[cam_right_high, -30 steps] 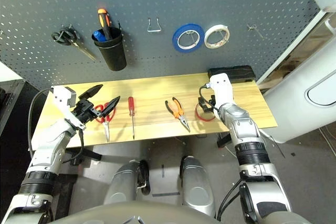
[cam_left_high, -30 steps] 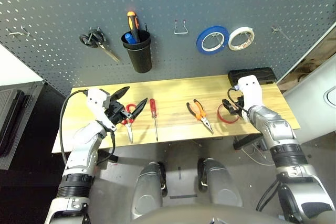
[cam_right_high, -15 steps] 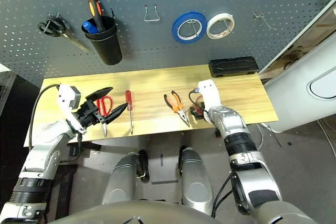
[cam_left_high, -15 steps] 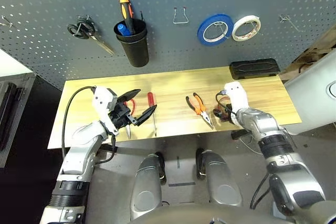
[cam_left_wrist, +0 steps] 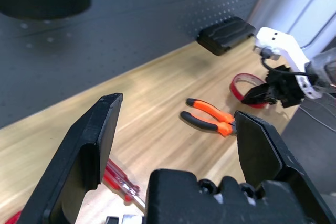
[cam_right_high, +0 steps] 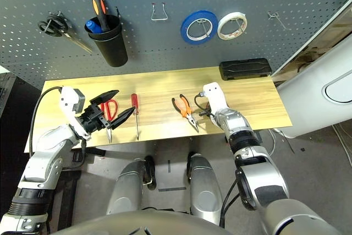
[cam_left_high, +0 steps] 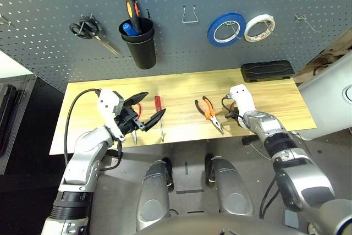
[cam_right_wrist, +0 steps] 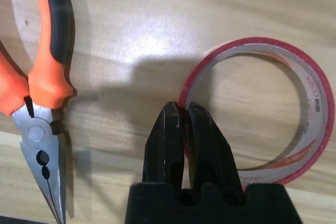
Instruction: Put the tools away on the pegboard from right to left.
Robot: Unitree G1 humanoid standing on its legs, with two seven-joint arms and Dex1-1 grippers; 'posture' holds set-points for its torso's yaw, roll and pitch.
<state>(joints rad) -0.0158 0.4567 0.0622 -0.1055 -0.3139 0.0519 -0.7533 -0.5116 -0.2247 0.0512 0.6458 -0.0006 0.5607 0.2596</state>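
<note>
Now the red tape ring (cam_right_wrist: 273, 124) is pinched by the right gripper (cam_right_wrist: 184, 116), with its 2 fingers closed on the rim. The ring lies flat on the table (cam_left_high: 176, 94), just beside the pliers (cam_left_high: 209, 113). Left of these lie the screwdriver (cam_left_high: 159, 115) and the red scissors (cam_right_high: 110, 115). The left gripper (cam_left_high: 143, 111) is held wide open above the scissors. The pegboard (cam_left_high: 181, 53) stands behind the table.

The table (cam_right_wrist: 157, 19) is pale wood with a smooth, faintly glossy finish that throws back a soft glare. The red tape ring (cam_right_wrist: 307, 124) looks like opaque red tape on a pale, printed cardboard core. The pliers (cam_right_wrist: 39, 82) have matt rubbery orange-and-black handles and dull grey metal jaws — the pegboard (cam_left_high: 181, 53) is matt dark grey, the right gripper (cam_right_wrist: 184, 129) matt black plastic.
</note>
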